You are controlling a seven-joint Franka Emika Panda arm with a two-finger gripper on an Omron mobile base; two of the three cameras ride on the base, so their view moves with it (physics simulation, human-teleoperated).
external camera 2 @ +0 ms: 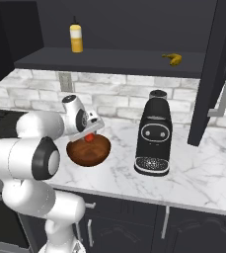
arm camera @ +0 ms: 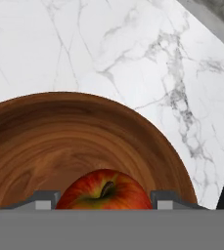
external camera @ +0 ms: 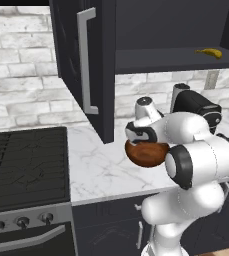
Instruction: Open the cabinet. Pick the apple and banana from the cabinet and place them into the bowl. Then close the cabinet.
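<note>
One apple (arm camera: 105, 189) sits clasped in the pincer (arm camera: 105, 199) over the bowl (arm camera: 59, 136); no writing legible.

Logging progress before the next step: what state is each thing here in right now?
Cabinet: doors open.
Apple: between the tool's fingers, over the bowl.
Bowl: upright on the counter, nothing lying in it yet.
Banana: lying on the cabinet shelf.
Yellow bottle: upright on the shelf.
</note>
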